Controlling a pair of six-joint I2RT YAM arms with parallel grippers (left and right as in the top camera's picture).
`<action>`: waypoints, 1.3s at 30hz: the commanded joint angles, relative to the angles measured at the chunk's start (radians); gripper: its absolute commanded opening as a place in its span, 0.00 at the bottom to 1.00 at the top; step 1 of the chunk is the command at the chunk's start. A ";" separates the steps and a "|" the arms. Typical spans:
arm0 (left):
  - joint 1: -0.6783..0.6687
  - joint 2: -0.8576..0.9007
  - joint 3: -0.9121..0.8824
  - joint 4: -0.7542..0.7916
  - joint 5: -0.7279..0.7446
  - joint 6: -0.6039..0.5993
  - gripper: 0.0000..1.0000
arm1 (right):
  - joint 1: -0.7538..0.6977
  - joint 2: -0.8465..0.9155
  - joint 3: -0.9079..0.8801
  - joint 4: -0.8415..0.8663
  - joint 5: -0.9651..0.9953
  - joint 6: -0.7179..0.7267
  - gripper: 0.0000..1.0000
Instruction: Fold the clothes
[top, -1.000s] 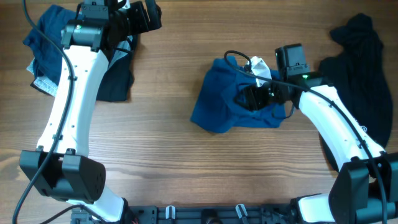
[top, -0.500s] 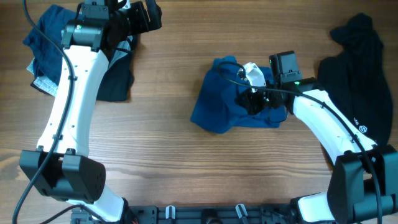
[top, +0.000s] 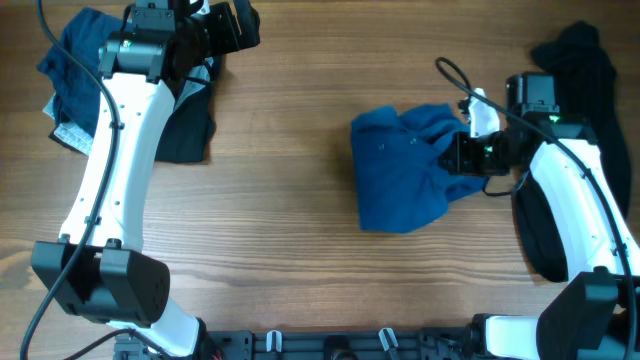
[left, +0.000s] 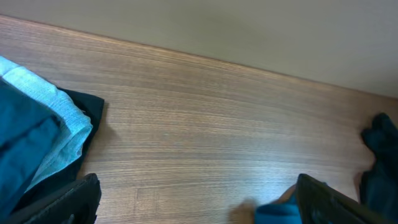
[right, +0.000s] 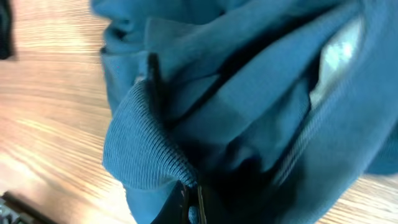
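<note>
The clothes, a wrinkled mid-blue shirt (top: 400, 175), lie bunched on the wooden table right of centre. My right gripper (top: 463, 156) is at the shirt's right edge and is shut on a fold of it. In the right wrist view the blue shirt (right: 236, 106) fills the frame, and the gripper (right: 193, 208) pinches fabric just below a ribbed hem. My left gripper (top: 243, 27) hovers open at the far left of the table, away from the shirt. Its fingers (left: 78, 199) stand wide apart over bare wood, and a corner of the shirt (left: 277, 214) shows low in that view.
A black garment (top: 580, 100) lies along the right edge, under my right arm. A navy-teal garment with light-grey and black pieces (top: 75, 70) sits at the far left beneath my left arm. Bare wood lies between the two piles.
My right gripper closed on the blue shirt and dragged it to the right, so the shirt shifted and stretched that way. The left arm has not moved.
</note>
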 joint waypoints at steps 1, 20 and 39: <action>0.004 0.005 -0.002 0.003 -0.013 0.025 1.00 | -0.007 0.023 -0.008 -0.004 0.083 0.034 0.04; -0.142 0.023 -0.004 -0.118 0.060 0.026 1.00 | -0.095 0.070 0.110 0.103 0.089 0.156 0.84; -0.497 0.301 -0.004 -0.222 0.312 0.536 0.70 | -0.266 0.068 0.201 0.082 0.006 0.104 0.83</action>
